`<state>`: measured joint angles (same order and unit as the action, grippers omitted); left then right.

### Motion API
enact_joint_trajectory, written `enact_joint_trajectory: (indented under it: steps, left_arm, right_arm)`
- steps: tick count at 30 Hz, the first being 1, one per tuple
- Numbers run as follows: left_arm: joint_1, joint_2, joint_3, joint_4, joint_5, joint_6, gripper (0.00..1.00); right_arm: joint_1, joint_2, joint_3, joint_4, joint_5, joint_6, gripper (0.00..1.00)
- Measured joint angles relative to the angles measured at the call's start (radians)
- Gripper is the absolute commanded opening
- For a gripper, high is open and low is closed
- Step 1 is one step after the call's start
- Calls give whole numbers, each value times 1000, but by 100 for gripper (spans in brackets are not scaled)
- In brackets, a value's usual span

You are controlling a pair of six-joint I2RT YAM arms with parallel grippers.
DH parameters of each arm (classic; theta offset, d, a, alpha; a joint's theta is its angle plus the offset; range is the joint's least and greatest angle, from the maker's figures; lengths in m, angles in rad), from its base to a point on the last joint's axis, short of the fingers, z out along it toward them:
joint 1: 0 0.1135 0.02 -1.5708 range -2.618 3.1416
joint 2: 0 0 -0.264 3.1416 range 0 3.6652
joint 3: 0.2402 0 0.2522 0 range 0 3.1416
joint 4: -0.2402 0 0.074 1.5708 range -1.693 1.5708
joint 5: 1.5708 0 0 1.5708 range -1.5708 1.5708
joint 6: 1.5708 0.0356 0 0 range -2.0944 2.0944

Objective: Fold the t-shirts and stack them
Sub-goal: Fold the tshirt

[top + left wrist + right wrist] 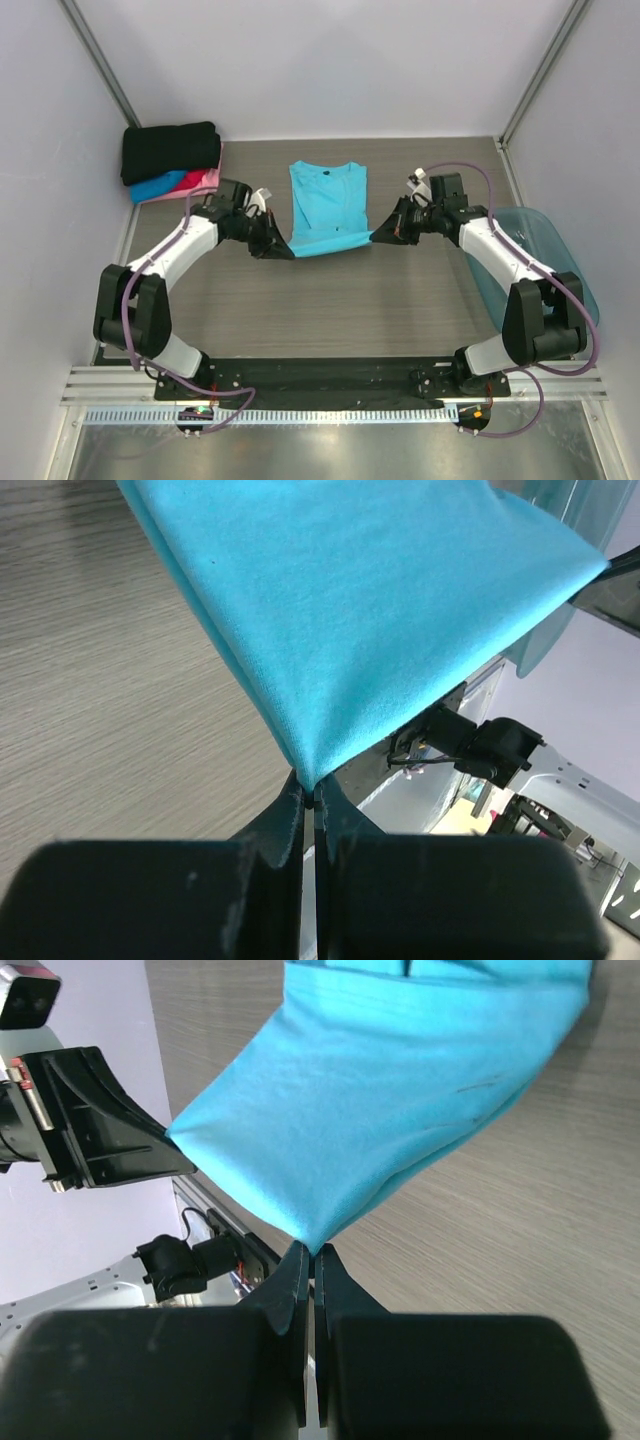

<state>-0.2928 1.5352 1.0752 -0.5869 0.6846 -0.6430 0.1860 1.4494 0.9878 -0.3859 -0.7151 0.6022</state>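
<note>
My left pincer [282, 247] and right pincer [379, 234] each clamp a near corner of the soft turquoise cloth t-shirt [328, 200], part-folded at the centre of the grey wood-grain table [400, 300]. The folded black, blue and pink-red shirts [172, 165] are already stacked at ten o'clock.

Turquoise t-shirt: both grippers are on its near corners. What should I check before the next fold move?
1. Left gripper shut on the near left corner of the turquoise t-shirt: ok.
2. Right gripper shut on the near right corner: ok.
3. Near hem stretched between the two grippers without sag: ok.
4. Far part with the collar lying flat on the table: ok.
5. Folded stack at the far left, apart from the shirt and off the fold path: ok.
6. All cloth layers caught in each pinch: cannot tell.
</note>
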Motion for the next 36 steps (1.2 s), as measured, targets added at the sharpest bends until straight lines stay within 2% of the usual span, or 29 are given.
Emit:
enact_joint_trajectory:
  steps: [7, 14, 22, 36]
  left_arm:
    - [29, 0, 29, 5, 21, -5, 0]
    - [39, 119, 180, 13, 28, -4, 0]
    - [62, 321, 379, 6, 25, 15, 0]
    - [101, 739, 945, -31, -5, 149, 0]
  right_arm:
    - [1, -1, 85, -31, 12, -44, 1]
    - [-1, 63, 136, -27, 44, -79, 1]
    - [-16, 328, 361, -6, 71, -113, 1]
    - [-25, 760, 847, 47, 105, -157, 1]
